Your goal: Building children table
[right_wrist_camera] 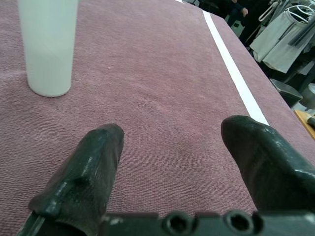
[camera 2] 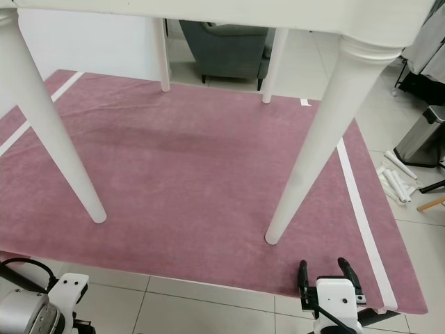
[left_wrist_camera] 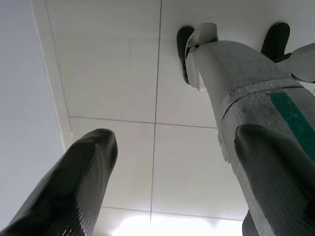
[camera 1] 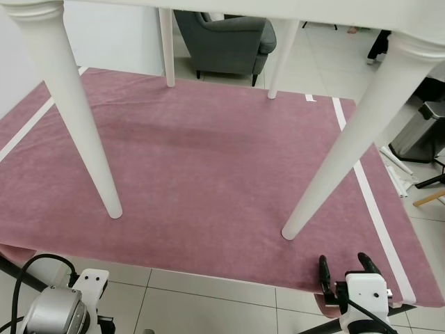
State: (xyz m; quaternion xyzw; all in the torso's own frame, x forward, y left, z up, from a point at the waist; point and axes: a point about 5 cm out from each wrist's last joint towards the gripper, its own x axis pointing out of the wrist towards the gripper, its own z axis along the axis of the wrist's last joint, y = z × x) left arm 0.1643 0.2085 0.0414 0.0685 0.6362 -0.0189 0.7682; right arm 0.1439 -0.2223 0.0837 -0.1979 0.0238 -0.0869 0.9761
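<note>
A white children table [camera 1: 292, 10] stands upright on a table covered with pink cloth [camera 1: 208, 160]. Its near left leg [camera 1: 76, 104] and near right leg [camera 1: 348, 146] rest on the cloth, and two far legs [camera 1: 167, 49] stand by the cloth's back edge. My right gripper [camera 1: 344, 261] hangs open over the cloth's front right edge, just right of the near right leg's foot [right_wrist_camera: 49, 73], holding nothing. My left gripper [left_wrist_camera: 172, 142] is open, hangs low at my left side and points down at the tiled floor.
A grey armchair [camera 1: 226, 42] stands behind the table. A metal bin [camera 1: 424, 132], white rods [camera 2: 393, 181] and a wooden piece [camera 1: 431, 198] lie right of the cloth. White stripes [camera 1: 368, 202] run along the cloth's sides. My own grey leg [left_wrist_camera: 246, 83] is beside the left gripper.
</note>
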